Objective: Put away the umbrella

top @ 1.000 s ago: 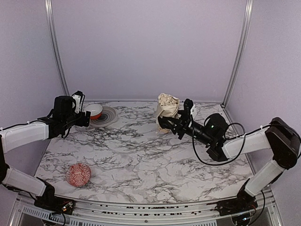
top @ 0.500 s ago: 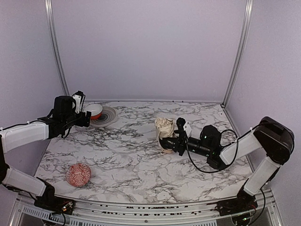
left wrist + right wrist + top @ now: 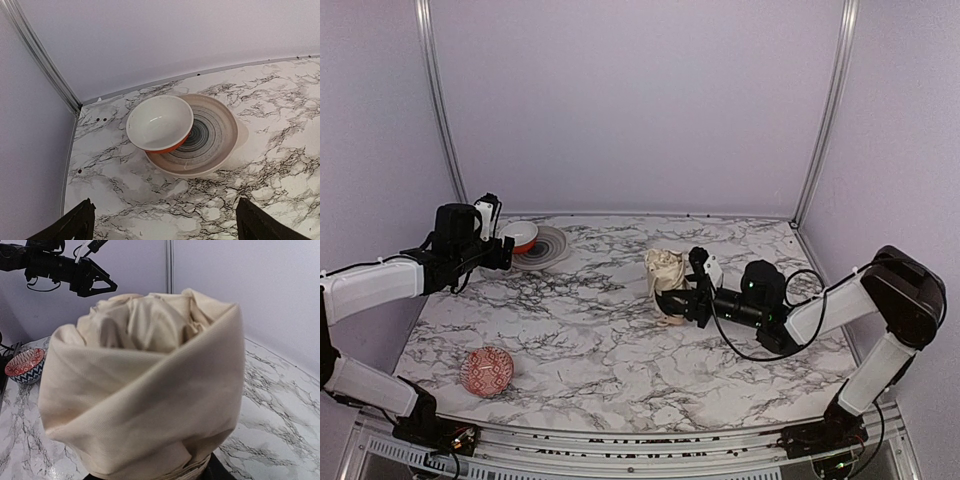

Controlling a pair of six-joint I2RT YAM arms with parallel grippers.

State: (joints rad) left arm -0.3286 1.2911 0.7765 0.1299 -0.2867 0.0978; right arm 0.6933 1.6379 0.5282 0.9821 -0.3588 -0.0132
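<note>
**Right fingers grip the bundled umbrella at mid-table; left fingers stand wide apart by the bowl**

Nearest the arm bases, a red patterned bowl (image 3: 487, 370) lies on the marble table (image 3: 610, 350). It is well apart from both sets of fingers, on the near side of the left ones and far to the left of the right ones.

Further in, the right gripper (image 3: 682, 297) reaches leftward, low over the table, and is closed on the umbrella (image 3: 665, 272). Its black fingers clasp the lower end of the bundle. The cream-beige fabric bunches up above and to the left of them. From the right wrist camera the folded cloth fills the middle of the view, directly ahead of the fingers, with a strip of pale tan handle at the bottom edge. Whether the bundle's lower end touches the marble cannot be told.

Further still, the left gripper (image 3: 502, 238) hangs above the far-left part of the table with its fingers (image 3: 75, 225) spread fully and nothing between them. Just beyond those fingertips an orange-red bowl (image 3: 160, 122) with a white inside sits tilted on the left rim of a grey ringed plate (image 3: 217, 137). Bowl and plate are clear of the fingers and lie close to the back wall.
</note>
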